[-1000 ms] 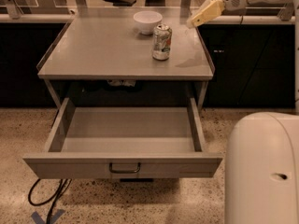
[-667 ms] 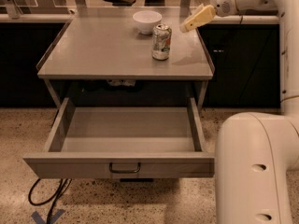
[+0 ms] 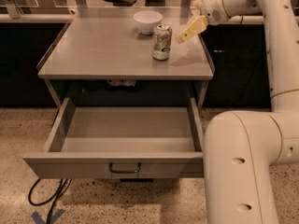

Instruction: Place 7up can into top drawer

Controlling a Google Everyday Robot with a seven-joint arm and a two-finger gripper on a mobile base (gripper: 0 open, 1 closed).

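The tool [image 3: 183, 37] has come down closer beside the 7up can [image 3: 161, 42].

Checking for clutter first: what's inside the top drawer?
The top drawer shows a bare floor; the strip behind its front panel is hidden. The 7up can stands on the tabletop, the gripper close beside it.

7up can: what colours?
Silvery-white 7up can with green and reddish markings, best in the camera view; the gripper hangs just to its right.

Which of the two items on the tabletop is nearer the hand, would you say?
The 7up can in front of the white bowl; the hand hovers just right of it.
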